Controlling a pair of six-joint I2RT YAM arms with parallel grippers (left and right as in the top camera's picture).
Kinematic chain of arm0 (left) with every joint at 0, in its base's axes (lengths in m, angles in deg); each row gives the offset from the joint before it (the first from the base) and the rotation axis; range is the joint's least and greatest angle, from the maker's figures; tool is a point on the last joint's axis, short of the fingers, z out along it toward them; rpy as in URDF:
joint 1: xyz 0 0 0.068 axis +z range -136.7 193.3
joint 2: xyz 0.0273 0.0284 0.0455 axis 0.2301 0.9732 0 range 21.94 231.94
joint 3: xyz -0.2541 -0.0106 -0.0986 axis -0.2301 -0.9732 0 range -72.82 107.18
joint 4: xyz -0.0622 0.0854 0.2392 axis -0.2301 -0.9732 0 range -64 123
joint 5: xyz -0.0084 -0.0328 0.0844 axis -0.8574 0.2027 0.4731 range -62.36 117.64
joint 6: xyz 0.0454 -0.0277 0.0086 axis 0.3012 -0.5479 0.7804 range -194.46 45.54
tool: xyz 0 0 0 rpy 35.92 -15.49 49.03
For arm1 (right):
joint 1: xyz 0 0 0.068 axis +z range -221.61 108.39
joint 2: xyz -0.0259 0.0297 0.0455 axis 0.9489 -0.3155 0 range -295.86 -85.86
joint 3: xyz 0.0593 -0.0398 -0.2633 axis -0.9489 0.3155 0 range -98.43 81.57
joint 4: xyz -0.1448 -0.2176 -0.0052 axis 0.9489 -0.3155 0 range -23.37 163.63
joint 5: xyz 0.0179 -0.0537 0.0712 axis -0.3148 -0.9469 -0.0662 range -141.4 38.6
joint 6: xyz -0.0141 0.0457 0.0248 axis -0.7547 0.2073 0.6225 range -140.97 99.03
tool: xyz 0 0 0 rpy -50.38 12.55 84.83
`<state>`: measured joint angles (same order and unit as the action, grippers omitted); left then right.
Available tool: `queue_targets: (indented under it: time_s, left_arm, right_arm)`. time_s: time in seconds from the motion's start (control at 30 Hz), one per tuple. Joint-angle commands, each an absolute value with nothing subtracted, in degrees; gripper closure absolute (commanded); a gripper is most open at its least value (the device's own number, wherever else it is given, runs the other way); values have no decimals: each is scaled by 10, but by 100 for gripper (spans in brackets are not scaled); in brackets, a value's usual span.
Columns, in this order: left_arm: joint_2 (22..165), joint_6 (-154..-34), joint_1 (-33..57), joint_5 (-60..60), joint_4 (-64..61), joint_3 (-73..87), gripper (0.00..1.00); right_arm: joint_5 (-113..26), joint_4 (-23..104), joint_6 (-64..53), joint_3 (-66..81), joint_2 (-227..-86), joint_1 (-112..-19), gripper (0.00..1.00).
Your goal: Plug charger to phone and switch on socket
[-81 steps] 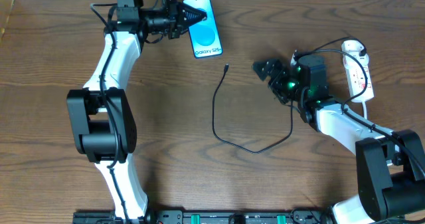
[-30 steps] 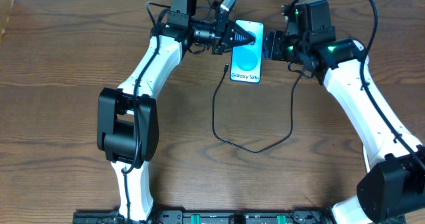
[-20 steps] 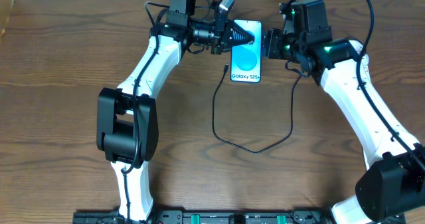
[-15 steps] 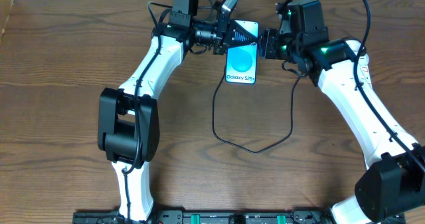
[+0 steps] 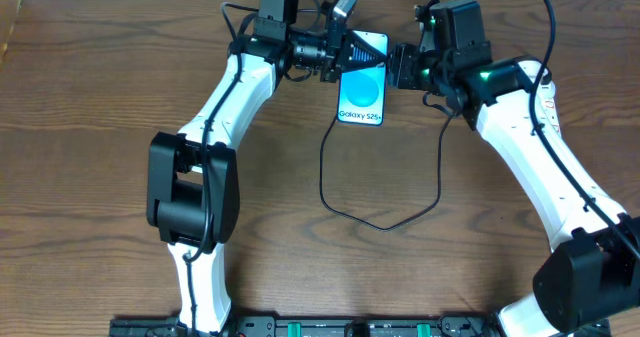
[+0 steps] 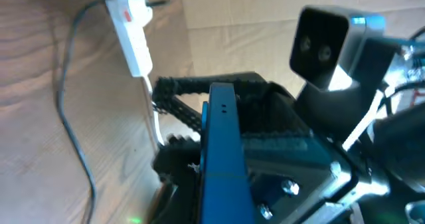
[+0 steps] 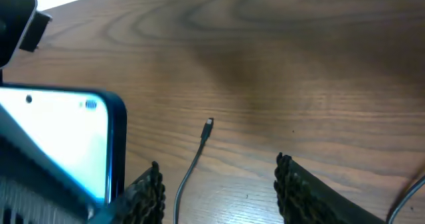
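My left gripper (image 5: 352,55) is shut on the top end of the phone (image 5: 361,95), whose blue screen reads "Galaxy S25+", and holds it at the far middle of the table. In the left wrist view the phone (image 6: 222,151) shows edge-on. My right gripper (image 5: 400,67) is open and empty just right of the phone; in its own view the fingers (image 7: 219,191) straddle the charger's black cable, with the phone (image 7: 63,141) at the left. The connector tip (image 7: 208,123) lies on the wood beside the phone's lower left corner (image 5: 341,102). The white socket (image 6: 130,26) lies beyond, mostly hidden under my right forearm in the overhead view.
The charger cable (image 5: 385,224) loops across the middle of the brown wooden table (image 5: 100,97) and runs up under my right arm. The right arm's camera housing (image 6: 324,39) is close in front of the left wrist. A pale wall edge runs along the table's far side.
My left gripper carried the phone from the far left to the middle. My right arm swung from left of the socket up beside it. In the last second the phone shifted slightly left.
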<state>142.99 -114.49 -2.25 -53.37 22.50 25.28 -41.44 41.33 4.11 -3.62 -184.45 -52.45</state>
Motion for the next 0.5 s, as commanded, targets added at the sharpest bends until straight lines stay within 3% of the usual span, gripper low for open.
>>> queue_targets:
  time_s: [0.0,0.47]
  left_arm:
    - [1414,-1141,-6,-495,224,255,93]
    - [1414,-1168,199,-481,224,255,93]
  right_arm:
    - [-364,412,39,-49,-1845,-495,44]
    - [-329,352,22,-100,-1927,-486,52]
